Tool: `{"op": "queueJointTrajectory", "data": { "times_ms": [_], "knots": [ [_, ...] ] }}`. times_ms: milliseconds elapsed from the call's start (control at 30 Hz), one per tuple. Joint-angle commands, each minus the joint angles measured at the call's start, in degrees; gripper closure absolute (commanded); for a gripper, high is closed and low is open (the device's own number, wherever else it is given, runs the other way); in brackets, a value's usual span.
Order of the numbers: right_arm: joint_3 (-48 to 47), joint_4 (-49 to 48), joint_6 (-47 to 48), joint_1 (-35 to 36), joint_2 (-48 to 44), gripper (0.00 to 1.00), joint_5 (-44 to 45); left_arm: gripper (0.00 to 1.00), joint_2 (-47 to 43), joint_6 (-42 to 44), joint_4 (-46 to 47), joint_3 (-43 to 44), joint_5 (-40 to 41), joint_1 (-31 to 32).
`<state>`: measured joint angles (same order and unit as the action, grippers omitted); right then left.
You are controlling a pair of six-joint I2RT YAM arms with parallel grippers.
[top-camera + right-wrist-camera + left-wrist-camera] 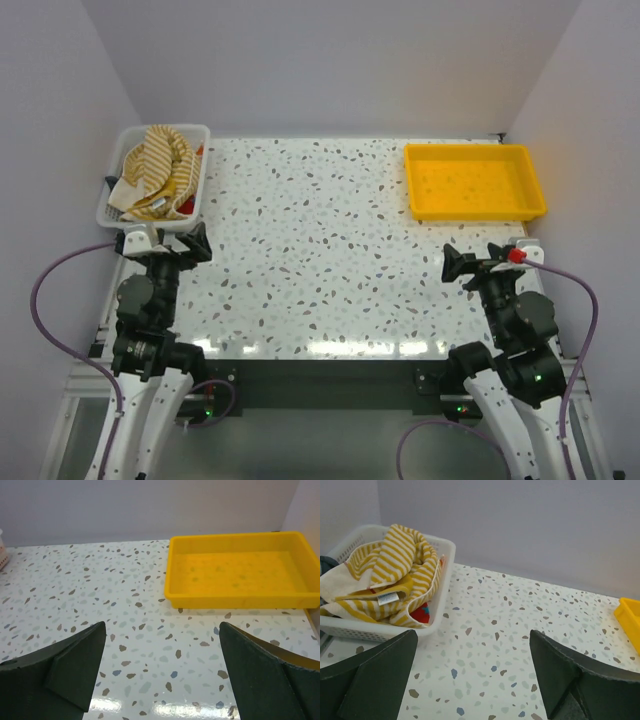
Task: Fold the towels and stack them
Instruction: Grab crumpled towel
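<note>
Towels (160,165), yellow-and-white striped cloth, heaped in white mesh basket (203,180); yellow plastic tray (475,148) well apart; left pincer (473,635), right pincer (162,630) released, holding nothing.

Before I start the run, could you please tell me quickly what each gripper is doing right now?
Left gripper: open, holding nothing.
Right gripper: open, holding nothing.

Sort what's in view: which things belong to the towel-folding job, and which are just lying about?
Job:
- yellow-and-white striped towel, crumpled in the basket
- red cloth under it, mostly hidden
- white mesh basket holding both

Lying about:
- yellow tray at the table's far right
</note>
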<state>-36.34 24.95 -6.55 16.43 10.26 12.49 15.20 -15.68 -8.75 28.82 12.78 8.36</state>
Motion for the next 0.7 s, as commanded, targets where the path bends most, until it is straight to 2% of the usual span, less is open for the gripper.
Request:
{"op": "queueJointTrajectory", "data": {
  "times_ms": [0,67,233,433,467,500,533,667],
  "knots": [
    [-2.4,0.7,-2.5,-0.3,1.2,0.01,0.2,0.0,4.8,-0.8,0.8,3.8,1.4,-0.2],
    [-2.5,1.3,-3.5,-0.3,1.2,0.01,0.0,0.0,8.2,-0.8,1.2,5.8,1.8,-0.2],
    [-3.4,2.8,-6.5,-0.3,2.7,0.01,0.4,0.0,24.4,-1.2,1.8,11.9,5.3,-0.3],
    [-4.4,1.6,-6.6,-0.1,4.7,0.01,-2.1,0.0,47.3,-4.5,-6.2,26.9,14.3,-0.6],
    [-4.4,1.3,-6.5,0.0,4.9,0.01,-2.8,0.0,50.1,-5.1,-8.5,30.8,15.3,-1.2],
    [-4.2,0.6,-6.1,-0.1,5.6,0.01,-3.8,0.0,56.9,-7.0,-10.4,34.1,16.6,-3.3],
    [-4.0,0.4,-6.0,-0.1,5.8,0.01,-4.0,0.0,58.8,-7.6,-11.3,36.1,16.7,-4.2],
    [-3.2,-1.0,-6.4,0.0,7.3,0.01,-5.2,0.0,66.6,-10.9,-11.2,38.8,15.3,-10.2]
  ]
}}
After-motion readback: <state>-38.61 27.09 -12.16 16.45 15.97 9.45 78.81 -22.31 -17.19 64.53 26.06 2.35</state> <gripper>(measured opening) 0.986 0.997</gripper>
